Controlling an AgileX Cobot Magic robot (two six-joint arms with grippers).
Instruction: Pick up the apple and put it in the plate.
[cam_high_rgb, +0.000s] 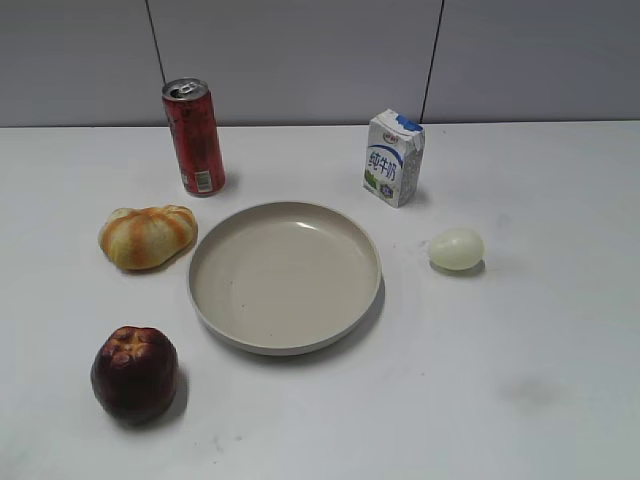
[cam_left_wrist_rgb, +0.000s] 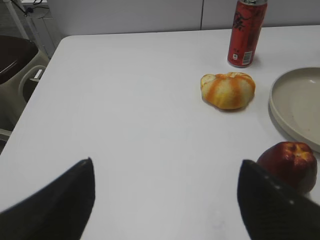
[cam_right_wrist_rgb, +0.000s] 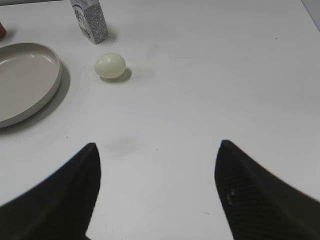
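Apple (cam_left_wrist_rgb: 288, 165) first: it sits on the table at the near left, just near-left of the plate (cam_high_rgb: 285, 345) and apart from its rim. From the left gripper (cam_left_wrist_rgb: 165, 200) outward, the fingers are spread wide with nothing between them, hovering above bare tabletop; the apple lies off to the right of the right-hand finger, not between the two. The right gripper (cam_right_wrist_rgb: 157, 192) is likewise wide open and empty.

Likely trouble: closing from here would miss, or clip the apple's side and roll it (its lobed top gives poor purchase) toward the bread roll (cam_left_wrist_rgb: 228, 90) or the plate.

Only the left wrist view shows the table's left edge. The exterior view alone takes in can (cam_high_rgb: 194, 137), carton (cam_high_rgb: 393, 157) and egg (cam_high_rgb: 457, 249) together whole, yet shows neither arm.
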